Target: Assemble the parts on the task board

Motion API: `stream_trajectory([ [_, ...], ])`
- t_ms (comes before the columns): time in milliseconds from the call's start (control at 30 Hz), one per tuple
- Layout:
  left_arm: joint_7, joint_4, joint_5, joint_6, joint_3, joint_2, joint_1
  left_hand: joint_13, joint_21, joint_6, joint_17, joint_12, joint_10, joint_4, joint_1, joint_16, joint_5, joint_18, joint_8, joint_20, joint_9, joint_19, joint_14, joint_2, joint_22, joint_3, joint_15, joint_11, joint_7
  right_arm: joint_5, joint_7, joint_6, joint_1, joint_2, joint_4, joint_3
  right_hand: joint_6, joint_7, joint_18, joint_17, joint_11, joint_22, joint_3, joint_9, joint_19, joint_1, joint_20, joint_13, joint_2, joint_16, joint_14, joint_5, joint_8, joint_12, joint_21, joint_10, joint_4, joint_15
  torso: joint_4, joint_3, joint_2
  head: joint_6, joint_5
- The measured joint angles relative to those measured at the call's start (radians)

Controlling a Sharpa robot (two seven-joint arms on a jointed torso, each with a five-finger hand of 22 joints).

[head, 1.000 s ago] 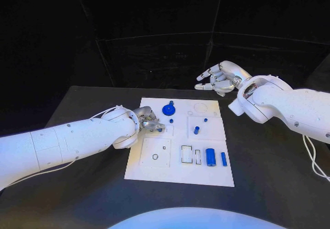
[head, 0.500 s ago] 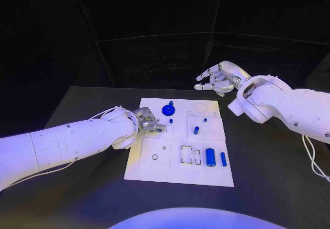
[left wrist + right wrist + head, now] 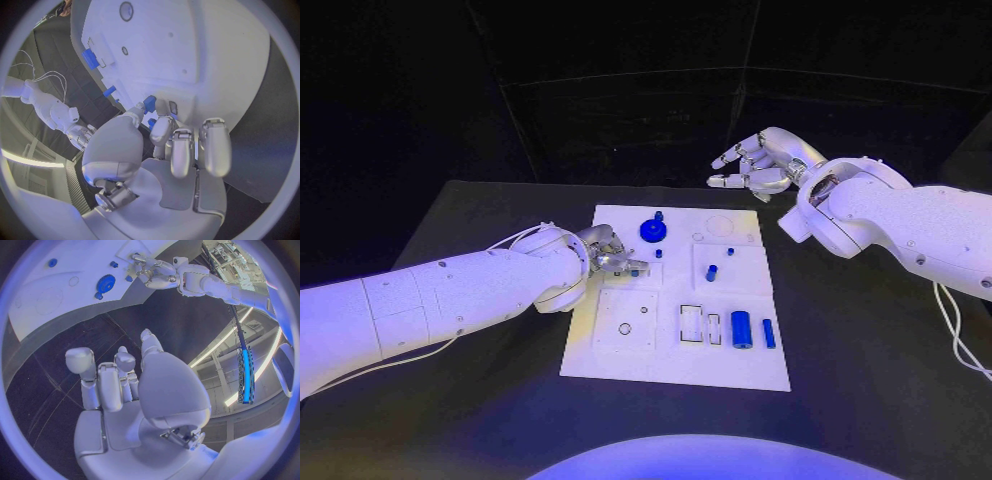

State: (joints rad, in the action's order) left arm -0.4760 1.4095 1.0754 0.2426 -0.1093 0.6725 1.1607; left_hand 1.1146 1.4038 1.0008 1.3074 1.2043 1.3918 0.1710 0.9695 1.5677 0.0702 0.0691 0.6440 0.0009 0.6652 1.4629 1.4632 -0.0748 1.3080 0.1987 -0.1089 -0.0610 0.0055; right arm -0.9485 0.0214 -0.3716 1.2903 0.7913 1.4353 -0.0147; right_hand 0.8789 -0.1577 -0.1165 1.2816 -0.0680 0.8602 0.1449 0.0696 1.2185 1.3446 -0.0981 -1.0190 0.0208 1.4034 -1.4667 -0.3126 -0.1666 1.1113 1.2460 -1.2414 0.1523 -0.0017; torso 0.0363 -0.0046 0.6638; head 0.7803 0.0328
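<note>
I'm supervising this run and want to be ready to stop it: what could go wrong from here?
1. The left hand pinches a small blue part only at its fingertips; it might slip or tilt before seating in the task board.
2. The blue gear stands close beside that hand and could get nudged.
3. The right hand hangs off the board, so it cannot steady anything.

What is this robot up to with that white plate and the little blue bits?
It is putting small blue parts together on the white task board. The left hand is at the board's left edge, pinching a small blue part between its fingers. The right hand hovers beyond the board's far edge, holding nothing. A blue gear, a blue cylinder and a few smaller blue pieces sit on the board.
</note>
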Motion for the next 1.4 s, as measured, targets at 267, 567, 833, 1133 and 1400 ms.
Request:
stream_trajectory([
  [267, 0.003, 0.016, -0.023, 0.016, 0.027, 0.011, -0.004, -0.017, -0.012, -0.017, 0.000, -0.007, -0.003, 0.054, 0.006, 0.000, -0.015, 0.000, -0.018, -0.003, 0.003, 0.003, 0.004, 0.005, -0.014, -0.091, -0.004, 0.003, 0.006, 0.002, 0.001, 0.000, 0.000, 0.000, -0.005, 0.000, 0.000, 0.000, 0.000, -0.001, 0.000, -0.002, 0.004, 0.000, 0.000, 0.000, 0.000, 0.001, 0.000, 0.000, 0.000, 0.000, 0.000, 0.000, 0.000, 0.000, 0.004, 0.000, 0.0000, 0.0000, 0.000, -0.005, -0.005],
  [567, 0.006, 0.041, -0.062, 0.004, 0.088, 0.041, 0.059, -0.064, -0.042, -0.087, 0.000, -0.041, -0.042, 0.095, 0.041, 0.000, -0.015, 0.000, -0.063, 0.005, -0.018, 0.003, 0.002, 0.021, -0.051, -0.168, 0.006, 0.031, 0.039, 0.005, 0.001, 0.000, 0.000, -0.001, -0.018, 0.000, 0.000, 0.000, 0.000, -0.003, 0.000, -0.004, 0.007, 0.000, 0.000, -0.005, 0.000, 0.004, -0.005, -0.004, 0.000, 0.000, 0.000, 0.000, -0.004, 0.000, 0.007, 0.000, -0.0007, -0.0007, 0.000, -0.014, -0.004],
  [833, -0.022, -0.029, -0.082, -0.130, 0.096, 0.042, 0.135, -0.093, -0.066, -0.104, 0.000, -0.059, -0.067, 0.103, 0.073, 0.000, -0.015, 0.000, -0.087, 0.013, -0.044, 0.002, 0.003, 0.032, -0.084, -0.204, 0.019, 0.042, 0.046, 0.009, 0.000, -0.001, 0.000, -0.001, -0.024, 0.000, 0.000, 0.000, 0.000, -0.003, 0.000, -0.004, 0.007, 0.000, 0.000, -0.005, 0.000, 0.004, -0.005, -0.004, 0.000, 0.000, 0.000, 0.000, -0.004, 0.000, 0.007, 0.000, -0.0008, 0.0000, 0.001, -0.020, -0.004],
  [1133, -0.049, -0.227, -0.090, -0.301, 0.095, -0.045, 0.169, -0.167, -0.107, -0.129, 0.000, -0.122, -0.119, 0.097, 0.134, 0.000, -0.015, 0.000, -0.137, 0.031, -0.101, -0.017, 0.006, 0.056, -0.132, -0.243, 0.034, 0.061, 0.071, 0.011, 0.000, -0.001, 0.000, -0.006, -0.027, 0.000, 0.000, 0.000, 0.000, -0.003, 0.000, -0.004, 0.009, 0.000, 0.000, -0.005, 0.000, 0.004, -0.005, -0.004, 0.000, 0.000, 0.000, 0.000, -0.004, 0.000, 0.009, 0.000, 0.0005, -0.0007, 0.002, -0.025, 0.004],
  [1400, -0.050, -0.367, -0.064, -0.421, 0.074, -0.124, 0.174, -0.184, -0.118, -0.135, 0.000, -0.130, -0.124, 0.091, 0.157, 0.000, -0.015, 0.000, -0.157, 0.035, -0.135, -0.020, 0.002, 0.072, -0.144, -0.254, 0.038, 0.066, 0.076, 0.012, 0.000, 0.000, 0.000, -0.011, -0.029, 0.000, 0.000, 0.000, 0.000, -0.003, 0.000, -0.004, 0.009, 0.000, 0.000, -0.005, 0.000, 0.004, -0.005, -0.004, 0.000, 0.000, 0.000, 0.000, -0.004, 0.000, 0.009, 0.000, -0.0016, -0.0012, 0.002, -0.029, 0.007],
])
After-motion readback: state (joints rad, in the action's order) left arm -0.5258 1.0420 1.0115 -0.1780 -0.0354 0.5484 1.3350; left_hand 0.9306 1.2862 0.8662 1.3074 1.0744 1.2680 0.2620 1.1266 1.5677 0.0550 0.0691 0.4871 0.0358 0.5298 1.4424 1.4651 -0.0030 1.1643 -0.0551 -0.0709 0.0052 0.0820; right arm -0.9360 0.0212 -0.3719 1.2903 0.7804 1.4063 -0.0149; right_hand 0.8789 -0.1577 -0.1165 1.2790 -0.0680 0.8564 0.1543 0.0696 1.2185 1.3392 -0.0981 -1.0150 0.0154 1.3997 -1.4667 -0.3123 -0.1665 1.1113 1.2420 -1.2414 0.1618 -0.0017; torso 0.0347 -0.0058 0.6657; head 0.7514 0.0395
